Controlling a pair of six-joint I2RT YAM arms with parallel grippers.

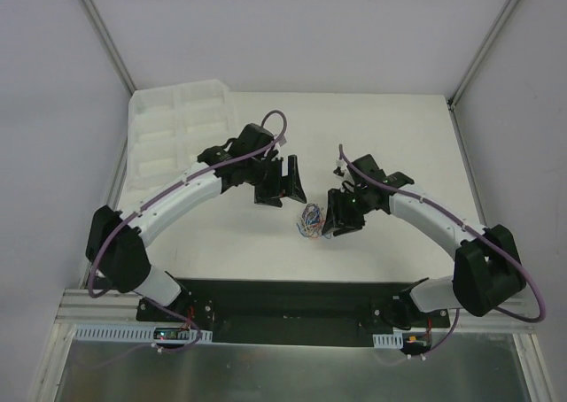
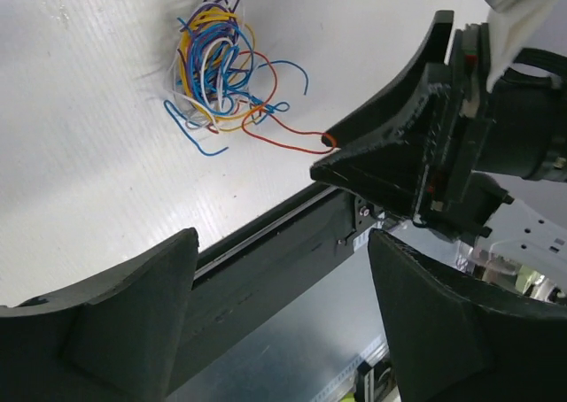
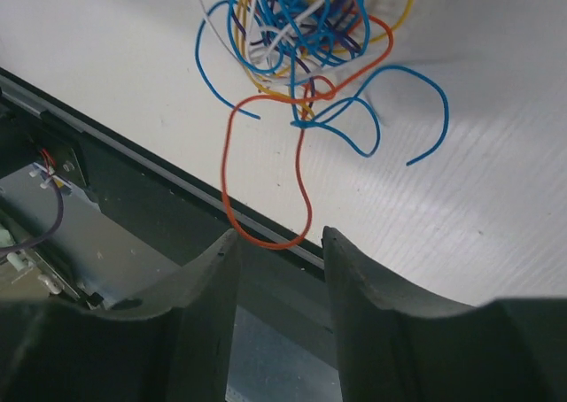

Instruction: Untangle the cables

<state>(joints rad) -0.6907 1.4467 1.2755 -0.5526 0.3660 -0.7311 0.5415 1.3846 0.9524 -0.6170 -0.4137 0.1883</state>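
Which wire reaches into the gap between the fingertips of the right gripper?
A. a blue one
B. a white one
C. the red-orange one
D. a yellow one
C: in the right wrist view, the red-orange wire loops out of the bundle of cables. Its bend lies between the parted fingertips of the right gripper, while the blue, yellow and white wires end farther away.
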